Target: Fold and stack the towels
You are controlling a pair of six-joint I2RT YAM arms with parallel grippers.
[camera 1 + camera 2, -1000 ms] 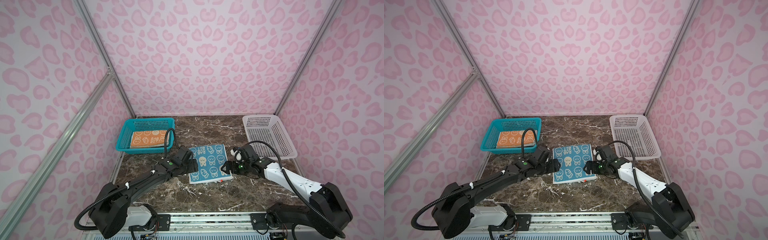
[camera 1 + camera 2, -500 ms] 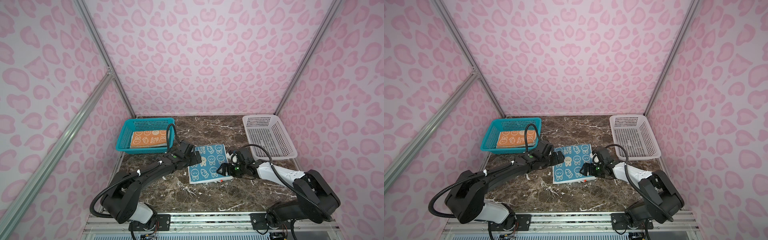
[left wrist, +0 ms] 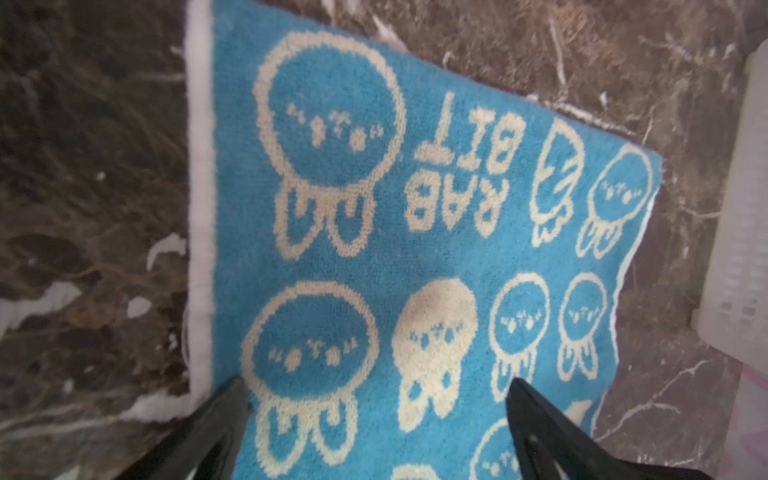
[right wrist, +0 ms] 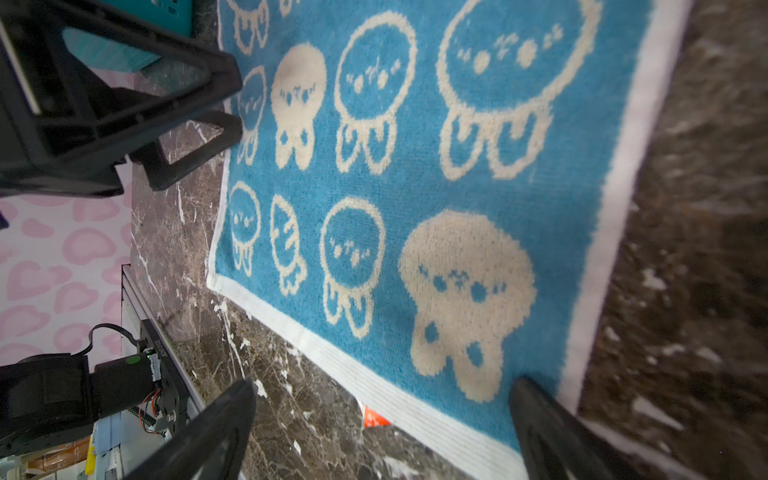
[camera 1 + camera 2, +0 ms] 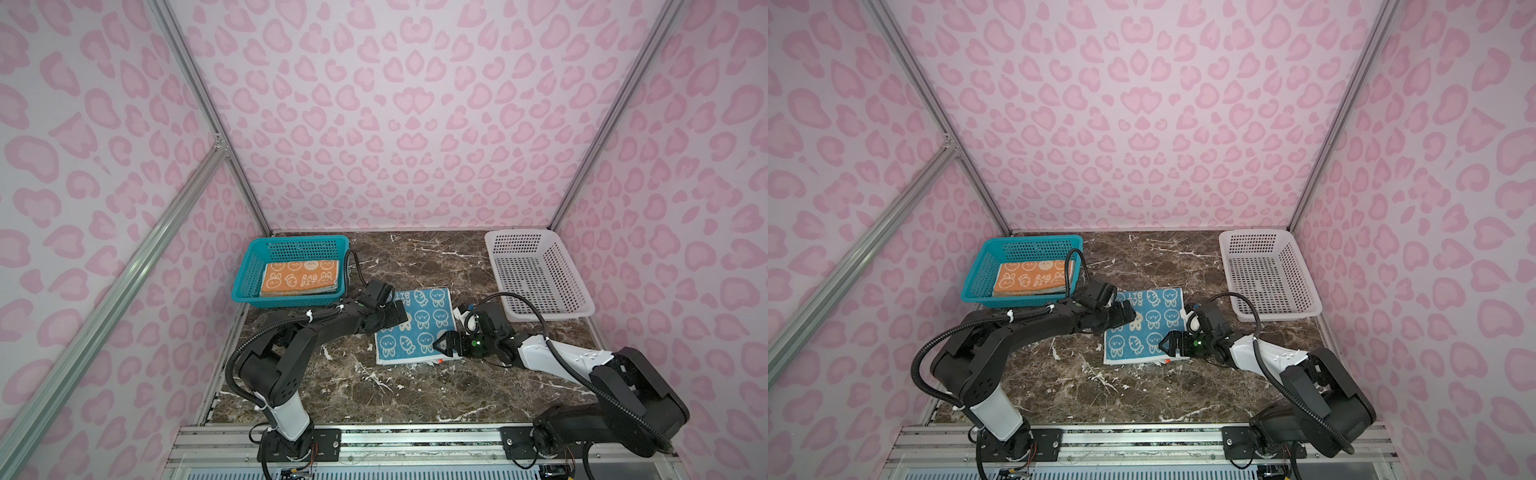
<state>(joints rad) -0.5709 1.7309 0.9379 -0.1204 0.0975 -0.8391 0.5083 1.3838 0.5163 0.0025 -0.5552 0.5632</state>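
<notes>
Right claw newly astride blue towel corner

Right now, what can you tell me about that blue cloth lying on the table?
The blue towel is fluffy terry with cream rabbits, carrots, "RAB BIT" lettering and a white hem. It lies spread flat on the marble table. The left claw and right claw stand open at its sides; contact is unclear.

Dark marble tabletop, blue towel flat mid-table, teal basket left, white basket right
</notes>
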